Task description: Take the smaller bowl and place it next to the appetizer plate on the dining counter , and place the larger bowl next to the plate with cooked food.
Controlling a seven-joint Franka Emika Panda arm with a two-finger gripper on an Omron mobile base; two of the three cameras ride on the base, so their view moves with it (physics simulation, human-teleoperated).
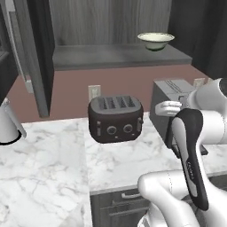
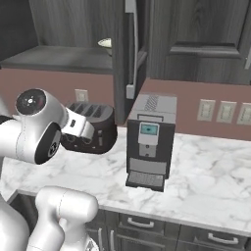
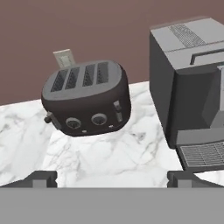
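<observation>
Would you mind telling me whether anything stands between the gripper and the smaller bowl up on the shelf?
Nothing blocks a straight rise. The smaller bowl sits on the open shelf above the counter. The gripper, jaws open, is low over the marble, facing the toaster and coffee machine, which stand below the shelf.

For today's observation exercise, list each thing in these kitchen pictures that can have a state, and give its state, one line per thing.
smaller bowl: upright on the open cabinet shelf, not yet picked up.
gripper: open, holding nothing, above the marble worktop.
toaster: upright on the worktop, slots with nothing in them.
coffee machine: upright on the worktop, no cup on its drip tray.
cabinet door: swung open.
</observation>
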